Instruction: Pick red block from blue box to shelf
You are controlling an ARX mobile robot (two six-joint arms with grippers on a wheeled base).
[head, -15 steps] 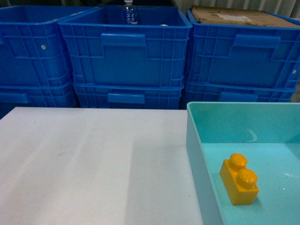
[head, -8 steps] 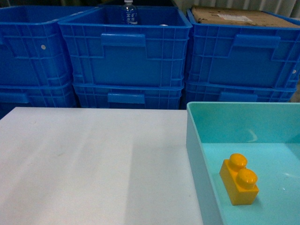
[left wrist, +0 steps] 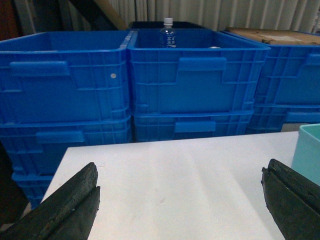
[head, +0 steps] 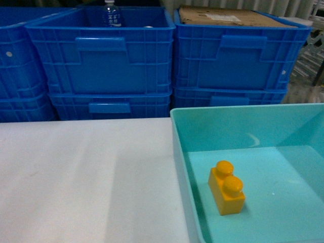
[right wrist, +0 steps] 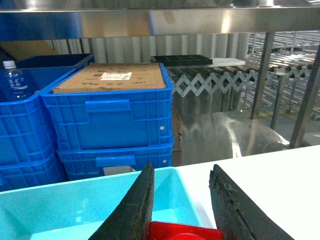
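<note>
In the right wrist view the red block (right wrist: 185, 231) sits low between the dark fingers of my right gripper (right wrist: 182, 167), which is shut on it by the far right corner of the blue box (right wrist: 75, 200). The head view shows the blue box (head: 174, 131) on the white table with a yellow two-stud brick (head: 226, 187) inside; neither gripper appears there. The steel shelf (right wrist: 160, 22) spans the top of the right wrist view, with uprights at the right. My left gripper (left wrist: 181, 172) hangs open over the bare table, holding nothing.
Stacked deep blue ribbed crates (head: 101, 61) line the far edge of the white table (head: 86, 177). One holds a water bottle (head: 111, 14), another a cardboard sheet (head: 223, 16). A metal roller conveyor (right wrist: 285, 70) stands beyond the table at the right.
Everything in the head view has slid to the left, so more of the blue box and the right-hand crate shows. The yellow brick keeps its place in the box.
</note>
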